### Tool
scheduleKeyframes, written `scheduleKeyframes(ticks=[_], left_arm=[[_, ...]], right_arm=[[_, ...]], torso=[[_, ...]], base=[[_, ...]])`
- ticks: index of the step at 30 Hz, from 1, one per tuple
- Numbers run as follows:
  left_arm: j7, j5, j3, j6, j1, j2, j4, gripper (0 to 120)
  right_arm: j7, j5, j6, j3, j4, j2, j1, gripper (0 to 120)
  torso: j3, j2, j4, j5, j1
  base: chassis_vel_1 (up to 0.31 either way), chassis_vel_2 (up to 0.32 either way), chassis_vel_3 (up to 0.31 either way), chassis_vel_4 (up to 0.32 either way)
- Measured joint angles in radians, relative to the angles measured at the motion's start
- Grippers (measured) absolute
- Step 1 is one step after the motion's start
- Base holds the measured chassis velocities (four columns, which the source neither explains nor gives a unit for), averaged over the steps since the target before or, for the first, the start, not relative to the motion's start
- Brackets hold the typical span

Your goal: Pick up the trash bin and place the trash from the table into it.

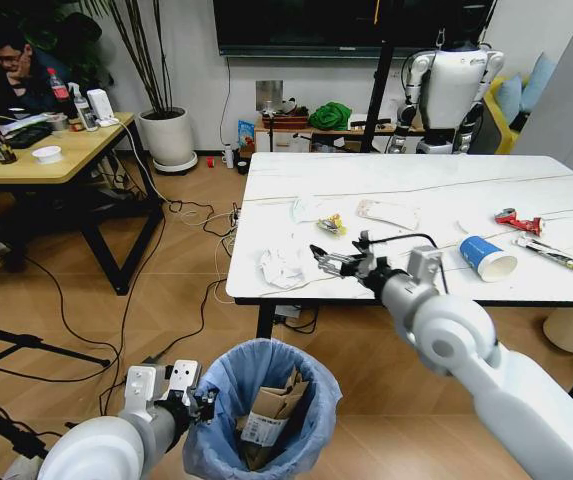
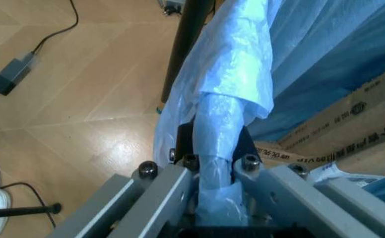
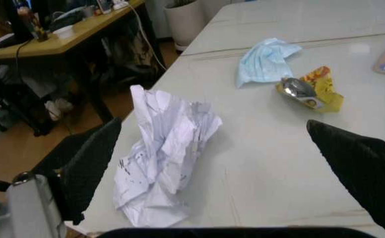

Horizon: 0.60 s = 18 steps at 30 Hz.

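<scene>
Fingers (image 3: 87, 168) apart by crumpled paper (image 3: 162, 153) on marble table (image 1: 416, 180)

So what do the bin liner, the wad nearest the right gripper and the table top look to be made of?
Bin liner: thin light-blue plastic film, crinkled, slightly glossy. Wad: white paper, apparently, matte with sharp creases and faint print. Table top: glossy white marble-look surface with grey veins; real stone or laminate is unclear.

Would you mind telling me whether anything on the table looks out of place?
Yes: litter is strewn over the table, including a crumpled white paper by the near edge, a tipped-over paper cup and a red wrapper.
</scene>
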Motion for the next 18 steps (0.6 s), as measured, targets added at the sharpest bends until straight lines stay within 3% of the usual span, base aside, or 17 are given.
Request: scheduleKeyframes(ticks=[10, 18], left_arm=[[0.001, 0.011, 0.016, 0.0, -0.001, -0.005, -0.004, 0], [0.002, 0.009, 0.013, 0.0, -0.004, -0.008, -0.004, 0]], right_arm=[[0.107, 0.102, -0.03, -0.169, -0.15, 0.087, 0.155, 100], [0.14, 0.113, -0.033, -0.214, -0.2, 0.136, 0.171, 100]], torso=[[0.0, 0.0, -0.0003, -0.0001, 0.0], [0.0, 0.0, -0.0002, -0.0001, 0.0]], base=[[0.0, 0.0, 0.0, 0.0], [0.0, 0.0, 0.0, 0.0]])
